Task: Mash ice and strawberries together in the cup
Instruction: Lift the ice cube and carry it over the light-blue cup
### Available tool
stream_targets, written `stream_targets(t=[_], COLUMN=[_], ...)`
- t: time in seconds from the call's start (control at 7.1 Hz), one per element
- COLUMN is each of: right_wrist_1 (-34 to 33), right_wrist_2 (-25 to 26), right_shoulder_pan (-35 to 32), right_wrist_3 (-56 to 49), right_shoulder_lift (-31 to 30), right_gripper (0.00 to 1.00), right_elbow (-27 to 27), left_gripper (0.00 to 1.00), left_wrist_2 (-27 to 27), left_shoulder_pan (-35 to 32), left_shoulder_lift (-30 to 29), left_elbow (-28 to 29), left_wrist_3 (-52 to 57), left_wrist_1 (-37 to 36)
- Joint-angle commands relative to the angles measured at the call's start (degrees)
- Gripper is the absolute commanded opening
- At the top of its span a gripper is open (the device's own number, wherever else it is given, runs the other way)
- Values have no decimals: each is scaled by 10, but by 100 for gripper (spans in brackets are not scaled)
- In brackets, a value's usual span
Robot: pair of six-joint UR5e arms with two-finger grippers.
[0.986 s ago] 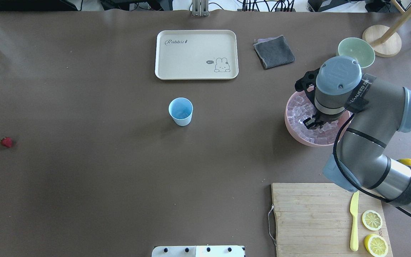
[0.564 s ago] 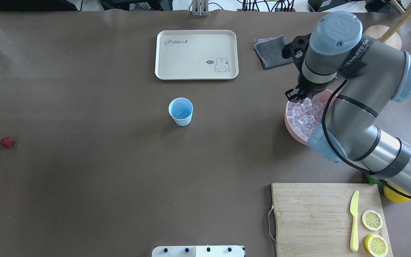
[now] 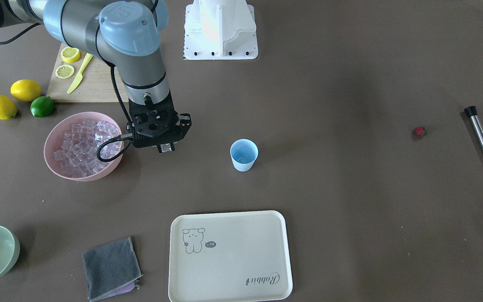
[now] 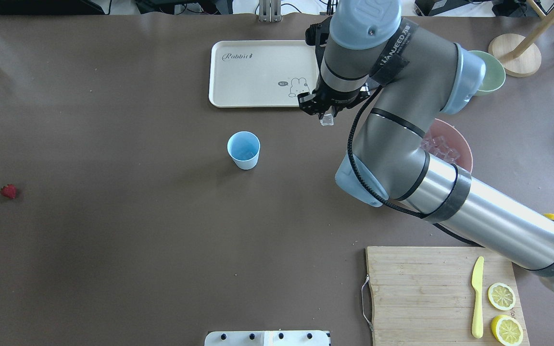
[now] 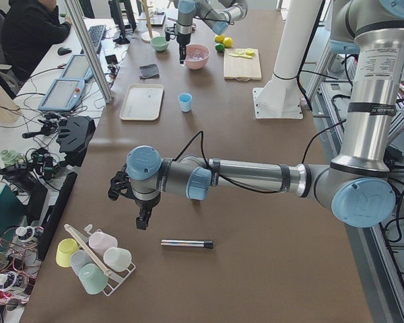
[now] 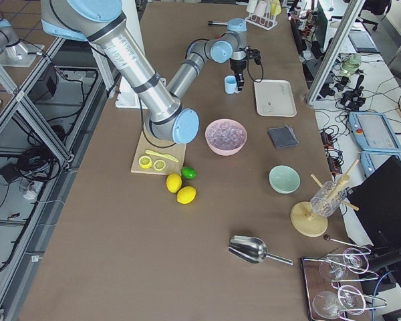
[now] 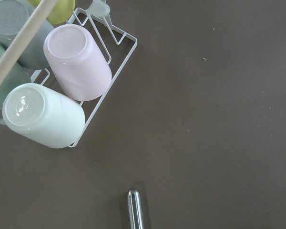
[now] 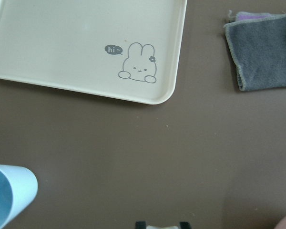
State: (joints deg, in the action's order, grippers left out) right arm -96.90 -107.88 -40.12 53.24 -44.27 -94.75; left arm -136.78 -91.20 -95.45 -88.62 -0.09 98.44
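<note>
I have one ice cube (image 4: 327, 121) pinched in the right pincer (image 4: 324, 116) — the cup (image 4: 244, 150) stands well apart, toward the robot's left, slightly nearer its base.

Open table (image 4: 137, 230) lies all round the cup (image 4: 244, 150); the stretch from it to the right gripper (image 4: 324, 114), carrying an ice cube (image 4: 327, 120), is bare. Beyond the cup, only the flat tray (image 4: 258, 77).
</note>
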Motion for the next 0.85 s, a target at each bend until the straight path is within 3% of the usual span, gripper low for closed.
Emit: stream_targets(t=[0.0,0.42,0.7], right_wrist_1=[87,215,224], right_wrist_2=[44,102,124], right_shoulder_pan=[57,97,102], right_wrist_3=[104,156,167], right_shoulder_lift=[57,54,59], right_gripper=[12,13,13], right_elbow=[59,117,125], left_gripper=[99,99,99], left_wrist_2=[-1,-1,-2], left_shoulder_pan=[0,0,0], left_shoulder_lift=[1,3,4], left_elbow=[0,-1,-1], left_wrist_3=[0,2,2], left_wrist_1=[2,2,2])
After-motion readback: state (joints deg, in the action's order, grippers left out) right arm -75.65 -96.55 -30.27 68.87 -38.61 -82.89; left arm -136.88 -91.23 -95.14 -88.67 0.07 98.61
